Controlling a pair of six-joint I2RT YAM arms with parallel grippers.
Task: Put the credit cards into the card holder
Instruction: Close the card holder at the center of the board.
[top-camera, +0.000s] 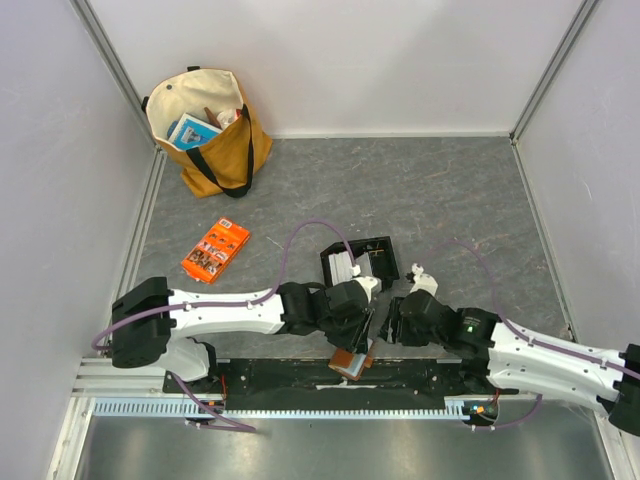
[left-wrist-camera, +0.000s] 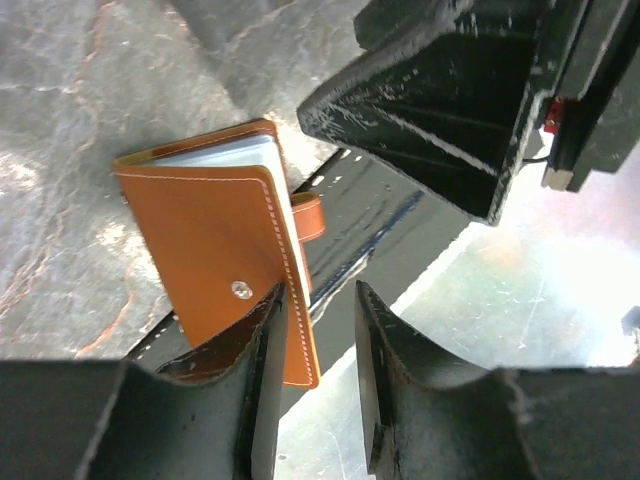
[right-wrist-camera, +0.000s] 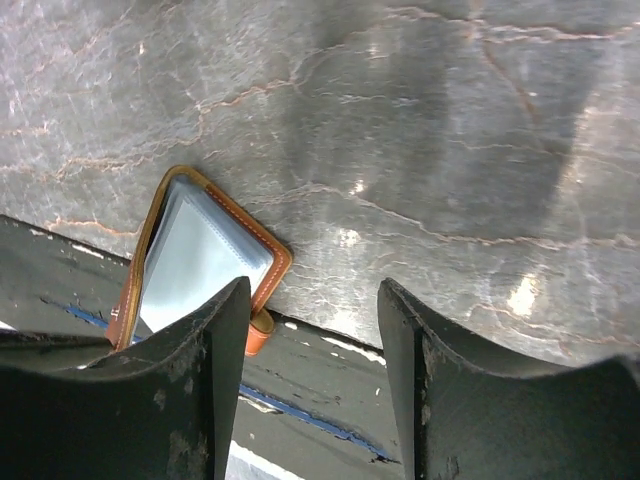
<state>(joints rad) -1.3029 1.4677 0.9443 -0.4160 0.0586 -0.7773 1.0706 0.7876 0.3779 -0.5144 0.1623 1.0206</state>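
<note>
Two notes. My right gripper (right-wrist-camera: 312, 300) spread, empty; left gripper (left-wrist-camera: 320, 300) at holder (left-wrist-camera: 215, 260), cannot tell if pinching. I'd pin holder open on desk (right-wrist-camera: 450, 150).

We find the top view evenly and softly lit, sharp throughout, with only faint shadows beneath the arms. At the left wrist, hard glare bleaches the frame from 3 to 5 o'clock. The left gripper (left-wrist-camera: 318, 292) at 6 o'clock is dark and soft, while the card holder (left-wrist-camera: 215, 255) is crisp. At the right wrist, specular flecks dot the table (right-wrist-camera: 450, 150), a dim shadow band falls from 1 o'clock, and the right gripper (right-wrist-camera: 312, 285) is blurred.
</note>
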